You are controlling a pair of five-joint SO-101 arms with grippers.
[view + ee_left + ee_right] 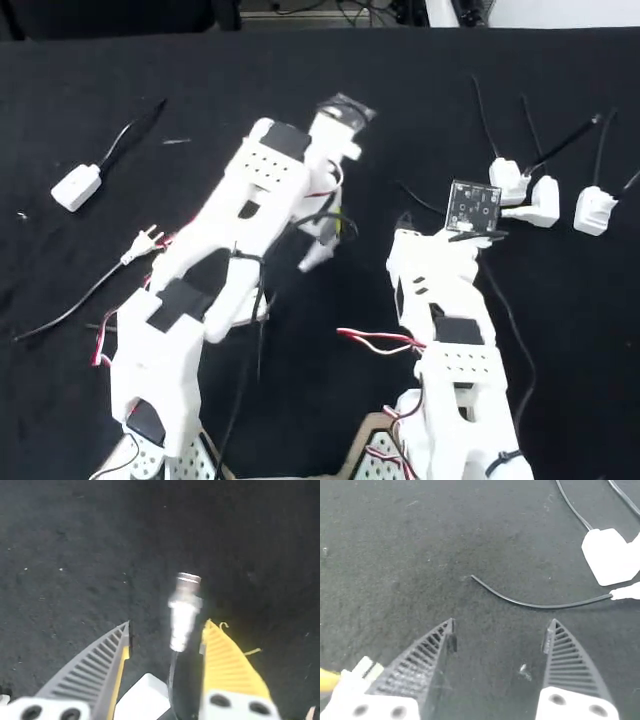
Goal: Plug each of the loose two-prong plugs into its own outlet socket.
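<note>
Left gripper (pixel 168 625) jaws apart. White plug (pixel 184 611) sits between them, just short of the yellow finger (pixel 225 665) and clear of the grey finger (pixel 95 675) (it's not gripped). Right gripper (pixel 502 622) jaws apart over black cloth (pixel 395 555), with thin black cable (pixel 535 603) just ahead and white socket (pixel 610 555) further off. Second loose plug (pixel 146 241) lies on the cloth beside the left arm.

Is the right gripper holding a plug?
No, the right gripper is open, with bare cloth showing between its fingers.
</note>
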